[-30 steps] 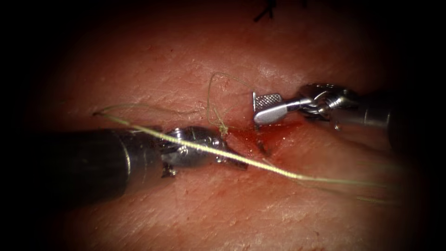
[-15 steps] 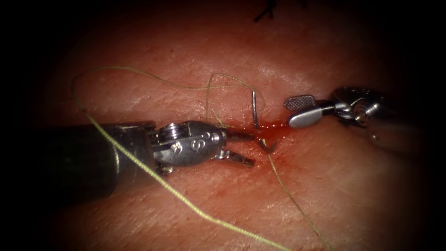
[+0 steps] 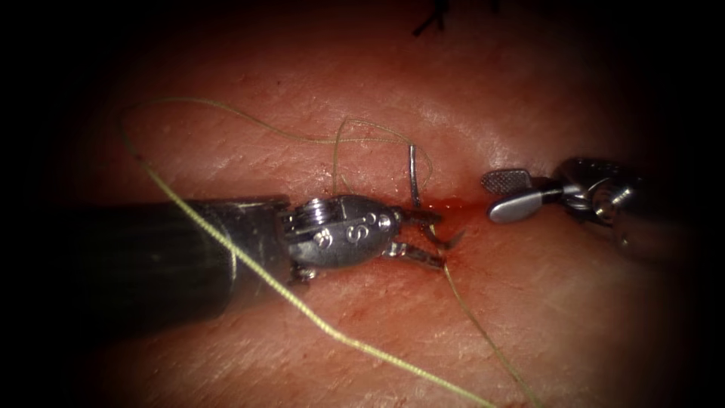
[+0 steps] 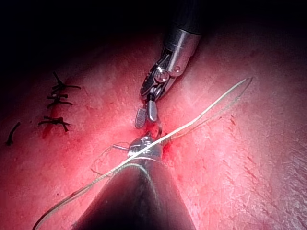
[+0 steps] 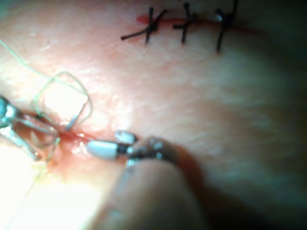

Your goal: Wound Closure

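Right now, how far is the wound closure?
Done: dark stitches are tied on the tissue. In hand: the needle stands in the cut; the left tool and right tool are open, holding nothing. Left: this stitch's thread lies loose, untied.

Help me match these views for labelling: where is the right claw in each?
Endoscope: right claw, open, empty, right of the needle set in the tissue.
Left wrist: just beyond the open, empty left claw.
Right wrist: beside the red fluid.
Shared landmark: the thread loop by the needle.
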Controlling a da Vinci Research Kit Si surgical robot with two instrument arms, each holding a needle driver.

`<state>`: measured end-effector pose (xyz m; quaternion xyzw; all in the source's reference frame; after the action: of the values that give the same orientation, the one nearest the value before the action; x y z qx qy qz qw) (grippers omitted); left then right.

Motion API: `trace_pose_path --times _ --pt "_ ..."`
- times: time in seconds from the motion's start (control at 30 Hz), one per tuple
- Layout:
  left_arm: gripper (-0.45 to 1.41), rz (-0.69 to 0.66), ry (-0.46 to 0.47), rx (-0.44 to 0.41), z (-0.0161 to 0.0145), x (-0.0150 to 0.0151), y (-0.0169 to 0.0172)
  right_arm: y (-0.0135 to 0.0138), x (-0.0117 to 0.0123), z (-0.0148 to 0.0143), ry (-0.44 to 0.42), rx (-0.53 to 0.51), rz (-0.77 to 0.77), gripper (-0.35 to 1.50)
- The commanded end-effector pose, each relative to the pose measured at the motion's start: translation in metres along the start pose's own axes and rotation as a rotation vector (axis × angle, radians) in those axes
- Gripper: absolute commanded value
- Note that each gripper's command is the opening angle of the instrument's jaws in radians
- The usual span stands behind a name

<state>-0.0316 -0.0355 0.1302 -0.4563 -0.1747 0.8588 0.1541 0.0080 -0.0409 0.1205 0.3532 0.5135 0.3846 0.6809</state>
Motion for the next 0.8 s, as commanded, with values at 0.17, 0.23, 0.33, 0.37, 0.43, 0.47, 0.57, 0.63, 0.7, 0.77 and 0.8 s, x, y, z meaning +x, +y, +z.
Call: trace_pose_path --times 0.17,0.23,0.33,0.37,0.43,0.47,0.57,0.63,0.7,0.77,0.8 --pt "0.59 -0.002 0.014 0.002 0.001 0.0001 -0.0004 0.0006 -0.0003 0.0006 -0.001 0.003 -0.001 1.31" --pt "0.46 -0.002 0.019 0.004 0.001 0.0001 -0.0004 0.0006 -0.0002 0.0006 -0.001 0.003 -0.001 1.31" --pt "-0.45 0.001 0.026 -0.028 0.0008 -0.0001 -0.0002 0.0005 -0.0001 0.0006 -0.001 0.003 0.001 1.33" --pt "-0.45 0.003 0.033 -0.035 0.0007 -0.0002 -0.0002 0.0005 0.0 0.0006 0.0 0.001 0.002 1.33" --pt "-0.45 -0.036 0.037 -0.045 0.0005 -0.0003 -0.0001 0.0003 0.0002 0.0005 0.003 -0.004 0.005 1.33" --pt "-0.45 -0.071 0.039 -0.048 0.0003 -0.0003 0.0001 0.0002 0.0003 0.0005 0.004 -0.007 0.007 1.33" --pt "-0.45 -0.143 0.045 -0.057 0.0 -0.0002 0.0005 -0.0003 0.0008 0.0003 0.005 -0.009 0.008 1.33" --pt "-0.45 -0.173 0.058 -0.072 -0.0002 0.0001 0.001 -0.0006 0.0011 0.0003 0.003 -0.01 0.006 1.33" --pt "-0.45 -0.191 0.078 -0.091 -0.0005 0.0007 0.0017 -0.0007 0.0014 0.0003 0.007 -0.01 0.004 1.33" --pt "-0.45 -0.227 0.107 -0.127 -0.001 0.0018 0.003 -0.0008 0.0016 0.0004 0.01 -0.01 0.007 1.33" --pt "-0.45 -0.227 0.107 -0.127 -0.001 0.0018 0.003 -0.0008 0.0016 0.0004 0.01 -0.01 0.007 1.33"
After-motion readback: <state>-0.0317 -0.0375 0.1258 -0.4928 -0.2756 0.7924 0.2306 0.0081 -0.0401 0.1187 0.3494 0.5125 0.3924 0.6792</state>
